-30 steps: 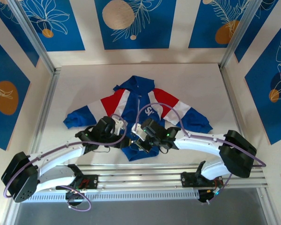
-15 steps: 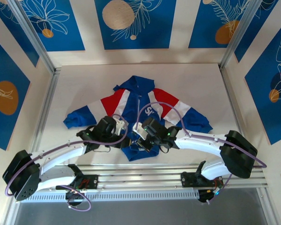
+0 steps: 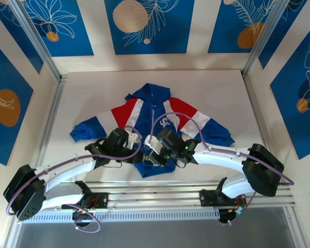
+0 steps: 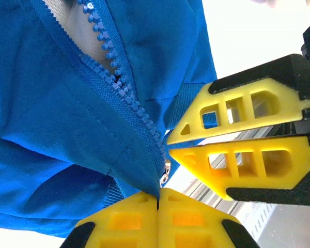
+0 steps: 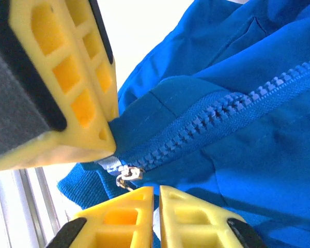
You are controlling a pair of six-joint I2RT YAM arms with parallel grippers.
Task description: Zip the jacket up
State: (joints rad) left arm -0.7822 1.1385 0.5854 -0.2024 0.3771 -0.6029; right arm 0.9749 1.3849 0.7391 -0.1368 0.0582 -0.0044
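Top external: one jacket (image 3: 154, 109), one left gripper (image 3: 142, 148), one right gripper (image 3: 152, 155)

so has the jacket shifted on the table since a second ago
No, the jacket sits where it was in the middle of the table.

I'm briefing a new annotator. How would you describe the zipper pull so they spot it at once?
Find the blue, red and white jacket spread on the table, then follow its front zipper down to the bottom hem. There sits the zipper pull: a small silver metal piece, unlike the blue teeth beside it.
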